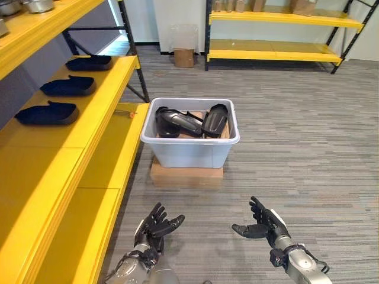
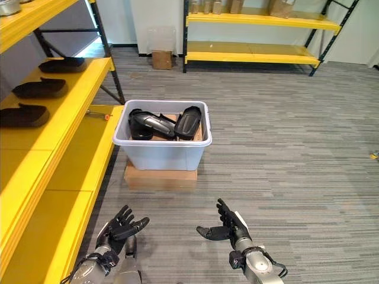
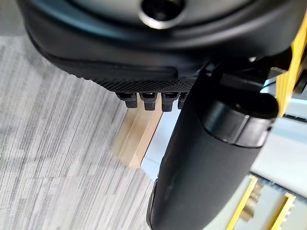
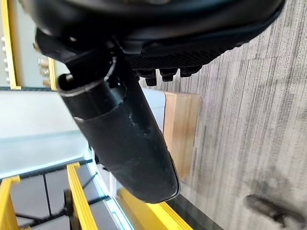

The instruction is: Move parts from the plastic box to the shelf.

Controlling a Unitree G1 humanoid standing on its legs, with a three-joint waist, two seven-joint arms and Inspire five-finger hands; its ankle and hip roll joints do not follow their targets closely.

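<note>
I find both hands low in front of me, short of the plastic box (image 1: 189, 139) and apart from it. The left hand (image 1: 155, 226) has its fingers loosely spread and holds nothing; the right hand (image 1: 264, 223) is likewise released, palm turned inward, empty.

The box is a pale grey tub standing on a flat cardboard box (image 1: 186, 174) on the carpet, just beside the lower board of the yellow shelf (image 1: 89, 112). It holds several black moulded parts (image 1: 189, 121), piled and leaning on each other; one upright piece (image 1: 214, 119) rests against the far right wall, and a longer one with a silvery face (image 1: 174, 121) lies across the middle. I cannot tell the exact count.

Three dark shell-shaped parts (image 1: 48, 112) already sit in a row on the middle shelf board, well apart.

My judgement: the parts look rigid, glossy and light, so likely to slip in a pinch. I would grip across the narrow waist of the upright piece, thumb opposing fingers, lifting it clear of its neighbours first.
</note>
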